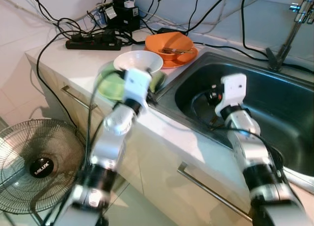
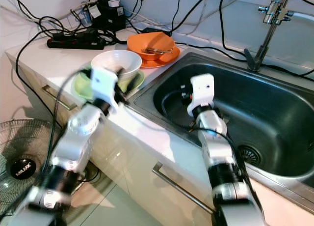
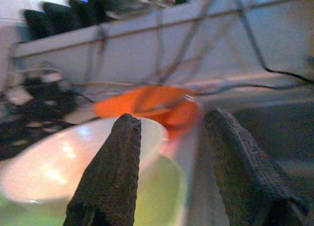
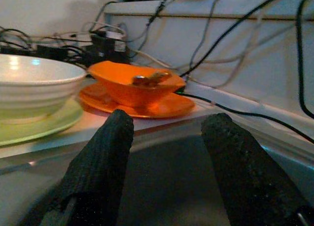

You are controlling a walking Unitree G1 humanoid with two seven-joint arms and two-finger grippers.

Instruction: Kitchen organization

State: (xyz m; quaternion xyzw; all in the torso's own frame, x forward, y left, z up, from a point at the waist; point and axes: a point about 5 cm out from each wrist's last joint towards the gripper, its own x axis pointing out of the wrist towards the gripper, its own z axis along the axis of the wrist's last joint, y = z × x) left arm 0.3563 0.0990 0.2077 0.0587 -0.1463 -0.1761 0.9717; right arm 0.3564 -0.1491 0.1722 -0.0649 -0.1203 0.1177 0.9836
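Your left gripper [image 3: 167, 172] has its jaws spread wide and holding nothing, aimed at the near rim of the white ceramic bowl [image 1: 138, 62], which sits on a round pale-green plate [image 1: 109, 85] near the left edge of the steel sink basin [image 1: 274, 108]; that line-up suggests you are set to take the bowl, though no contact is made yet. Your right gripper [image 4: 167, 167] hangs above the sink, jaws likewise wide and empty, probably parked there to stay out of the left arm's way. Farther back on the white table [image 1: 64, 59] an orange bowl on an orange plate [image 1: 171, 48] holds what looks like a spoon; to the left of it lies a black power strip [image 1: 93, 41] with tangled cables. The head views show you the chrome tap [image 1: 289, 34] at far right and a floor fan [image 1: 39, 162] at near left; the right wrist view gives the orange stack in side profile instead.
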